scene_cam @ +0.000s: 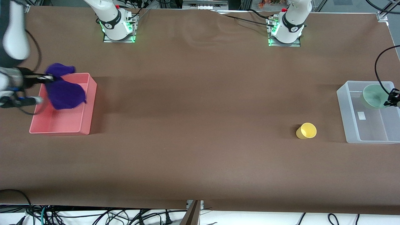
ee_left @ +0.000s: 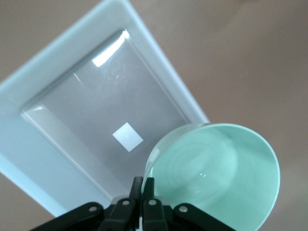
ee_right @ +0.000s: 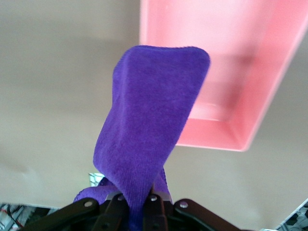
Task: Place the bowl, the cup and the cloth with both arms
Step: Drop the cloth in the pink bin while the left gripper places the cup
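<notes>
The purple cloth (scene_cam: 64, 92) (ee_right: 149, 125) hangs over the pink bin (scene_cam: 89, 103) (ee_right: 250, 72), pinched in my right gripper (scene_cam: 48, 78) (ee_right: 137, 202), which is shut on it. My left gripper (scene_cam: 390, 99) (ee_left: 143, 185) is shut on the rim of the pale green bowl (scene_cam: 373, 95) (ee_left: 216, 168), holding it tilted over the clear bin (scene_cam: 350, 115) (ee_left: 48, 159). The yellow cup (scene_cam: 306, 130) stands upright on the brown table, beside the clear bin and apart from both grippers.
The pink bin sits at the right arm's end of the table, the clear bin at the left arm's end. A small white label (ee_left: 127, 137) lies on the clear bin's floor. Cables (scene_cam: 93, 217) trail under the table's front edge.
</notes>
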